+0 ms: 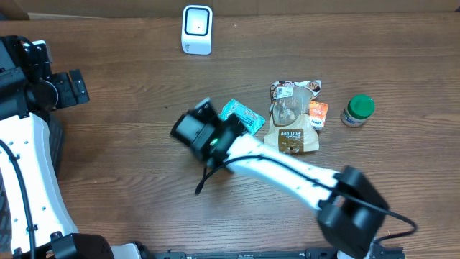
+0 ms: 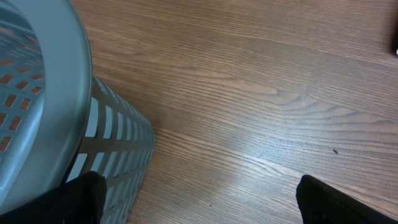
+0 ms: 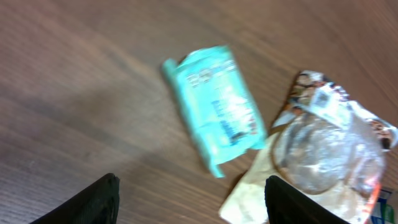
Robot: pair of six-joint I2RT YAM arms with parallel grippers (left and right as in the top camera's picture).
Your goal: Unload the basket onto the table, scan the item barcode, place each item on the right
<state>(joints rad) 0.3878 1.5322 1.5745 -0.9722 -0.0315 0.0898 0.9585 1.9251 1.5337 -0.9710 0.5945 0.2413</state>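
The right wrist view was blurred; the print on the teal foil packet (image 3: 214, 106) could not be read and no barcode could be made out. In the overhead view, the right arm's wrist housing covered part of this packet and hid the fingers beneath it. The grey-blue slotted plastic basket (image 2: 37, 93) was cut off by the left and bottom edges of the left wrist view.

The teal foil packet lay flat on the brown wood-grain surface (image 1: 129, 165), just beside the brown snack pouch with a clear window (image 1: 291, 119). The right claw (image 3: 193, 202) stood open above the surface, near the packet, with nothing between its fingers. The left claw (image 2: 202, 202) was spread wide and empty, next to the basket.

The white box-shaped barcode scanner (image 1: 197, 29) stood near the far edge, well apart from the packet. A small orange sachet (image 1: 317, 114) touched the pouch. A green-lidded jar (image 1: 357, 110) stood close by. A pale tan band ran beyond the far edge; its nature could not be determined.
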